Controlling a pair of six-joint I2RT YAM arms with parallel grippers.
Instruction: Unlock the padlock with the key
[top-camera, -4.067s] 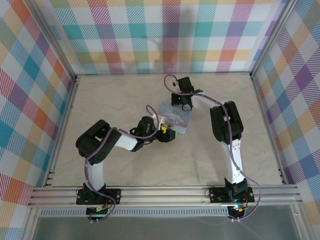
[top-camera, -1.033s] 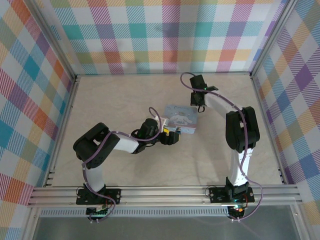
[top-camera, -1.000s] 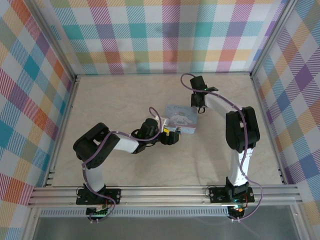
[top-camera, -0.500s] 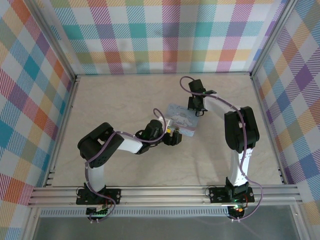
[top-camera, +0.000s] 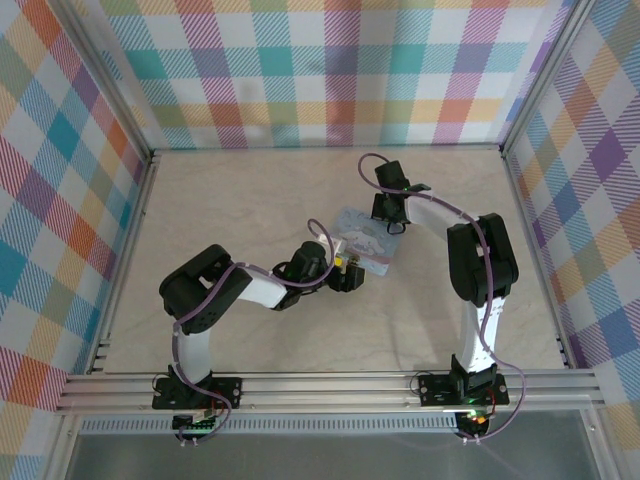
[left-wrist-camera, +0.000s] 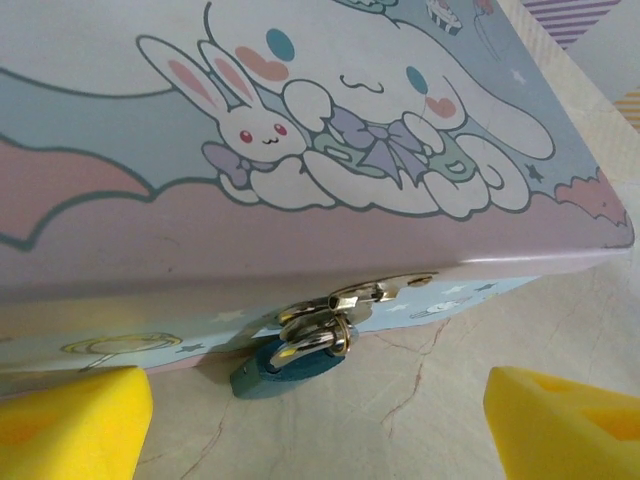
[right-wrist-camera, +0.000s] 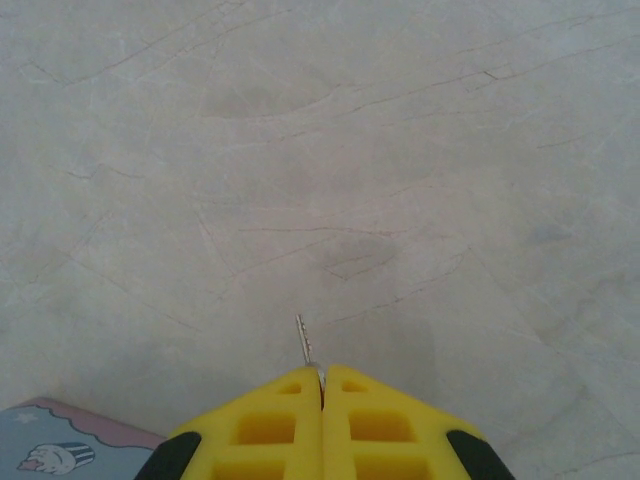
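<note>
left gripper (left-wrist-camera: 318, 425) spread, advanced to padlock (left-wrist-camera: 280, 362) | right gripper (right-wrist-camera: 322, 388) clenched on key (right-wrist-camera: 303, 340), shifted right | tin (left-wrist-camera: 300, 130) nudged right

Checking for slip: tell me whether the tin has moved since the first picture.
Yes. The tin has shifted slightly right, toward the right wall.

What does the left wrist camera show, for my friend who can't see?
A small bluish padlock hangs from the silver clasp on the front of a pastel tin printed with white cartoon animals. The yellow fingertips of the left pincer sit wide apart in the bottom corners, open, above the pale table.
</note>
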